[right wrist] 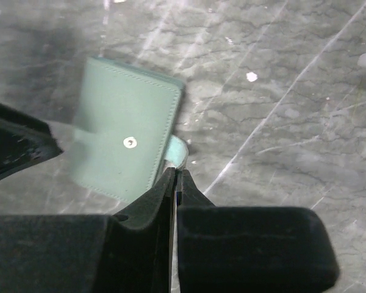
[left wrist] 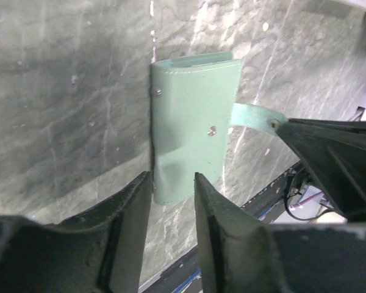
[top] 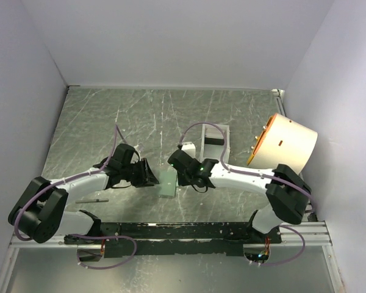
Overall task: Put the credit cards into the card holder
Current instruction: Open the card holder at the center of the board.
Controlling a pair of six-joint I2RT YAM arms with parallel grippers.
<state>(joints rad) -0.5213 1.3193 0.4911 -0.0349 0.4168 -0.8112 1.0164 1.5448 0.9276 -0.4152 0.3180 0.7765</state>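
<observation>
The sage-green card holder (top: pixel 168 182) is folded shut between my two grippers, its snap stud (right wrist: pixel 129 142) showing. My right gripper (right wrist: pixel 175 174) is shut on the card holder's strap tab (right wrist: pixel 180 152); in the left wrist view the strap (left wrist: pixel 250 115) runs from the card holder (left wrist: pixel 192 122) into that gripper's dark tip (left wrist: pixel 329 152). My left gripper (left wrist: pixel 172 180) is open, and the card holder's near edge sits in the gap between its fingertips. From above, the left gripper (top: pixel 154 177) is at the holder's left side and the right gripper (top: pixel 178 174) at its right. No credit cards show clearly.
A white tray (top: pixel 227 141) stands behind the right arm. A beige cylinder with an orange face (top: pixel 287 143) lies at the right wall. A thin dark strip (top: pixel 91 200) lies on the table by the left arm; I cannot tell what it is. A black rail (top: pixel 189 231) runs along the near edge.
</observation>
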